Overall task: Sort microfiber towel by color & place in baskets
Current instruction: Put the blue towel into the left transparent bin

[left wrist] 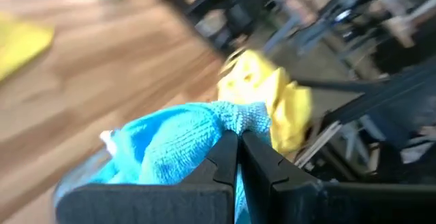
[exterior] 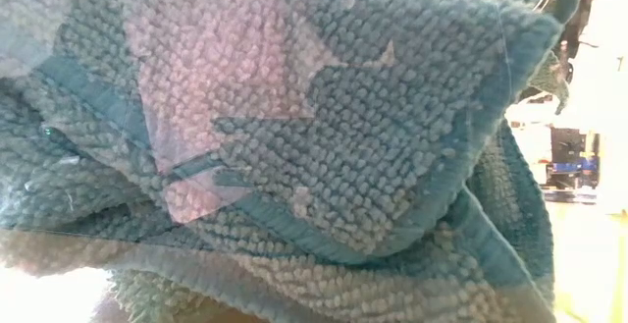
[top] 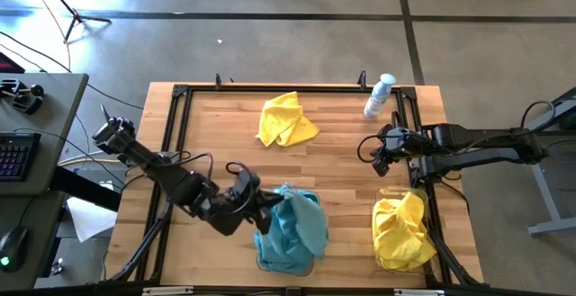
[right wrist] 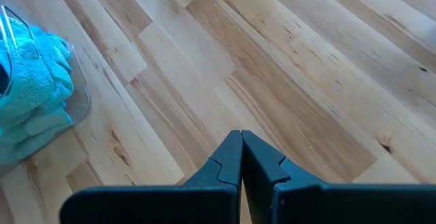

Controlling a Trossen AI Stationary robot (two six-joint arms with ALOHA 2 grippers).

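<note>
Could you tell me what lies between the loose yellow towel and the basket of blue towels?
Only bare wooden table separates the yellow towel from the blue-towel basket, as the high view shows.

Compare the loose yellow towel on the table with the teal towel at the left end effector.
Colour: the yellow towel is bright yellow, the teal towel blue-green.
Place: the yellow towel lies on bare wood at the table's far side; the teal towel hangs from the left end effector over a clear basket at the near edge.
Contact: nothing touches the yellow towel; the left end effector is shut at the teal towel's edge.
Both are crumpled.
</note>
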